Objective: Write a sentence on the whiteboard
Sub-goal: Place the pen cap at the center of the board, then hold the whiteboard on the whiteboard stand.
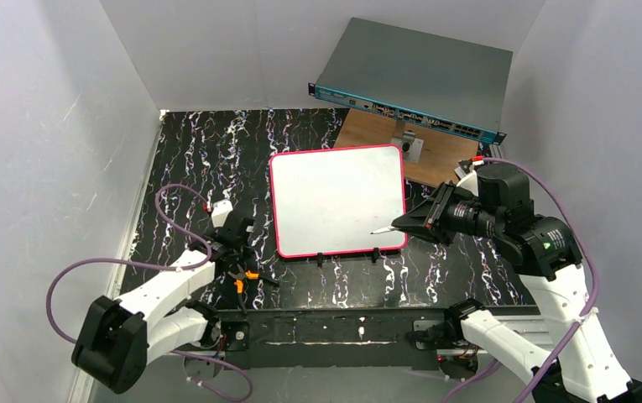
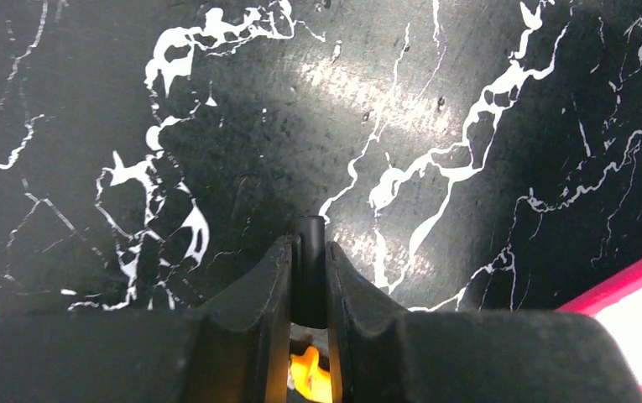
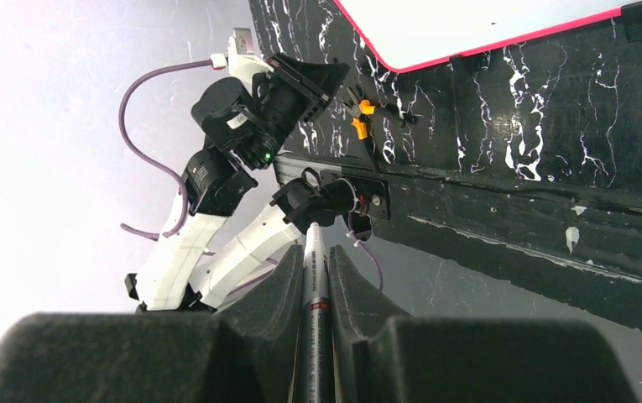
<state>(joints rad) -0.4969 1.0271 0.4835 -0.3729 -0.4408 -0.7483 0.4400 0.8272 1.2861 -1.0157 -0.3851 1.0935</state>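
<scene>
While clenched, right pincer (image 3: 317,264) on marker (image 3: 318,336) over whiteboard (image 1: 334,197), left pincer (image 2: 309,256) on black cylinder (image 2: 309,228).

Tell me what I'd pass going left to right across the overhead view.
left gripper, pinching a black cap → whiteboard → right gripper, clamped on a marker

The whiteboard (image 1: 338,201) is showing a white face inside a pink-red frame. The tabletop (image 1: 208,159) is wearing black with white marble veining. The switch box (image 1: 418,71) is showing grey on top, teal in front. The marker (image 3: 317,336) is showing a pale grey barrel. The cables (image 1: 52,295) are showing purple.
</scene>
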